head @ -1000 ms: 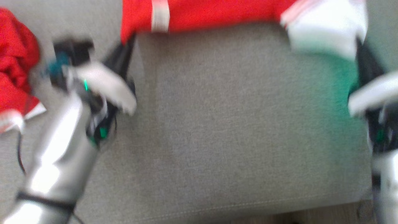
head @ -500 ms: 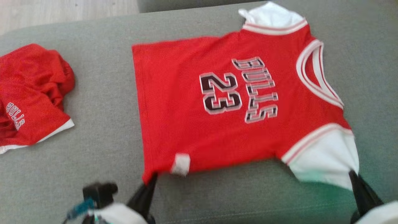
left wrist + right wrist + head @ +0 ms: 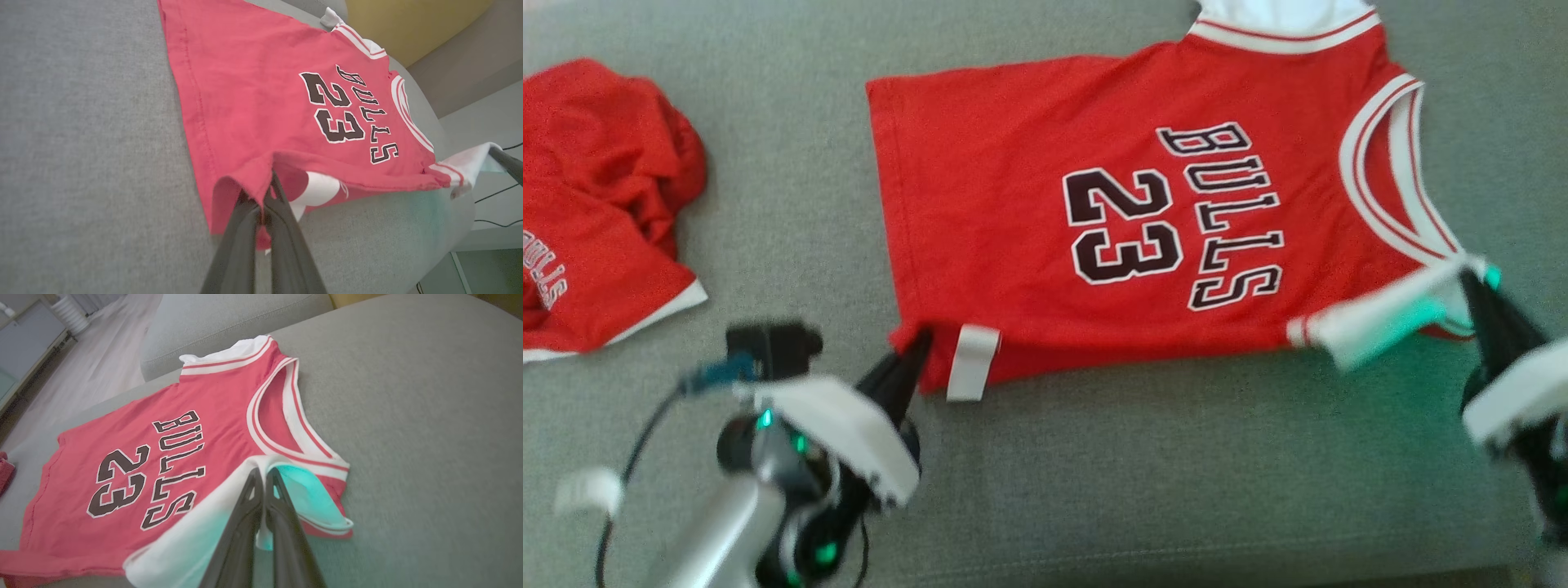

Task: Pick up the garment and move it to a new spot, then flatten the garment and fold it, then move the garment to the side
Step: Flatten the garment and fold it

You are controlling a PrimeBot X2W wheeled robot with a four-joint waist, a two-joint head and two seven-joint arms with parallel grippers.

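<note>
Garment (image 3: 1013,204) pinched tight by left claw (image 3: 920,340) and right claw (image 3: 1472,279).

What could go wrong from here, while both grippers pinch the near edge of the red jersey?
1. The left gripper grips only the hem corner of the jersey; a pull may slip it free.
2. The right gripper holds only the white sleeve edge; uneven pulling may skew the fold.
3. The other red garment lies to the left; moving the jersey there could overlap it.
</note>
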